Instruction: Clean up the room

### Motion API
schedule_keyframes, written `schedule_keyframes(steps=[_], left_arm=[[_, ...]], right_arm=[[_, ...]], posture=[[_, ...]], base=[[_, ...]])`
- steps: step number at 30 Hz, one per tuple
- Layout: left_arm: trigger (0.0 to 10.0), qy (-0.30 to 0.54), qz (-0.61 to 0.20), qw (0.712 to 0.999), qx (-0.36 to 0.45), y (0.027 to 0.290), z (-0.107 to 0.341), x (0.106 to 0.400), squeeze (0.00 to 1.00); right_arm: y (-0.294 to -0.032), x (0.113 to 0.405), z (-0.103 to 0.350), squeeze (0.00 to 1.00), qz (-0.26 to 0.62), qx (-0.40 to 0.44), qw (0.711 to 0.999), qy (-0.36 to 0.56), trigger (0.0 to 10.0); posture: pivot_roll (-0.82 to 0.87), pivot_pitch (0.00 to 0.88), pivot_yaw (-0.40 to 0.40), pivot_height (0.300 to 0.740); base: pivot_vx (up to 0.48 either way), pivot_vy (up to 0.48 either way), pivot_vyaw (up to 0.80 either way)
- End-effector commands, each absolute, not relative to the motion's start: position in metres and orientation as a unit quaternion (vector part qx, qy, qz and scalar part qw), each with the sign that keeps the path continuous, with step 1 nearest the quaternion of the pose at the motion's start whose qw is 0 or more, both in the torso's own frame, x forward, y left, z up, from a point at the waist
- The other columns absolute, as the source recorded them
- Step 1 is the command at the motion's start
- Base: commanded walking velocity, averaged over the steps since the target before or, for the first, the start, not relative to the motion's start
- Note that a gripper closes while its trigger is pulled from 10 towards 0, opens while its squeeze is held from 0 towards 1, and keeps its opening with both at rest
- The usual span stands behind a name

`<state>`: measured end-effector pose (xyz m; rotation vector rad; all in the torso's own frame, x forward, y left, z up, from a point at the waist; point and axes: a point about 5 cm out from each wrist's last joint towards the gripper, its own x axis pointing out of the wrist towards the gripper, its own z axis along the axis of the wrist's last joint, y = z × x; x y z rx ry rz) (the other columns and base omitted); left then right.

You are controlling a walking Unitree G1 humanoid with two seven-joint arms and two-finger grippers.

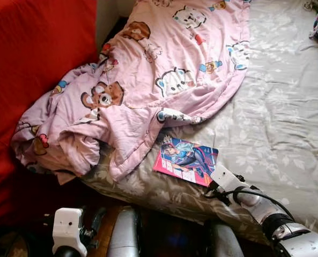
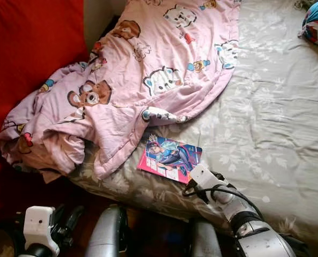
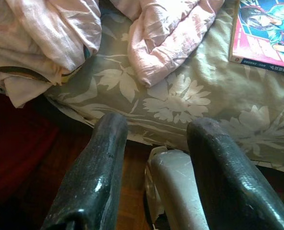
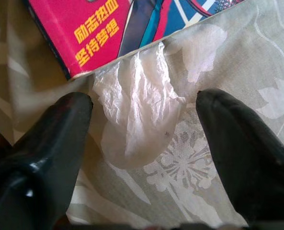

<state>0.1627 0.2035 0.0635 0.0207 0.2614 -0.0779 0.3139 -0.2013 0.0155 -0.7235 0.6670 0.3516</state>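
Right wrist view: right hand (image 4: 144, 139) open over tissue (image 4: 137, 112).

Book cover (image 4: 108, 28), pink ground: eight yellow Chinese characters are printed in two slanted rows, read as 励志热血 over 坚持梦想.
Book, lower cover edge (image 3: 264, 60): a strip of small print is seen, too small to be read.
Blanket (image 1: 148, 80): cartoon animal figures are printed; no lettering can be read.
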Motion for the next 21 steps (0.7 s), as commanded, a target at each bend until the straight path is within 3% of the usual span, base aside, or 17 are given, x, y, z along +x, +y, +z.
schedule_keyframes(steps=[1,4,5,6,7,8,21], left_arm=[[10.0,0.149,-0.035,0.988,0.005,0.204,0.059,0.156,0.0],[10.0,0.152,-0.033,0.988,0.003,0.203,0.059,0.154,0.0],[10.0,0.152,-0.032,0.988,0.003,0.203,0.059,0.154,0.0],[10.0,0.153,-0.032,0.988,0.003,0.203,0.058,0.154,0.0],[10.0,0.153,-0.032,0.988,0.003,0.203,0.058,0.154,0.0],[10.0,0.153,-0.032,0.988,0.003,0.203,0.058,0.154,0.0],[10.0,0.151,-0.034,0.988,0.005,0.202,0.06,0.156,0.0]], right_arm=[[-0.203,0.308,0.009,0.0,0.171,-0.351,0.859,0.33,0.0],[-0.204,0.308,0.009,0.0,0.168,-0.359,0.855,0.335,0.0],[-0.205,0.308,0.009,0.0,0.168,-0.362,0.853,0.336,1.3],[-0.205,0.307,0.008,0.0,0.167,-0.363,0.852,0.337,3.9],[-0.206,0.307,0.008,0.0,0.167,-0.364,0.852,0.338,3.9],[-0.206,0.306,0.007,0.0,0.166,-0.365,0.851,0.34,10.0],[-0.197,0.303,0.004,0.0,0.195,-0.381,0.844,0.322,10.0]], posture=[[0.19,0.314,0.067,0.63],[0.19,0.311,0.065,0.63],[0.19,0.311,0.065,0.63],[0.19,0.311,0.065,0.63],[0.19,0.311,0.065,0.63],[0.19,0.308,0.064,0.63],[0.2,0.302,0.071,0.63]], base=[[0.0,0.0,0.0],[0.0,0.0,0.0],[0.0,0.0,0.0],[0.0,0.0,0.0],[0.0,0.0,0.0],[0.0,0.0,0.0],[0.0,0.0,0.0]])
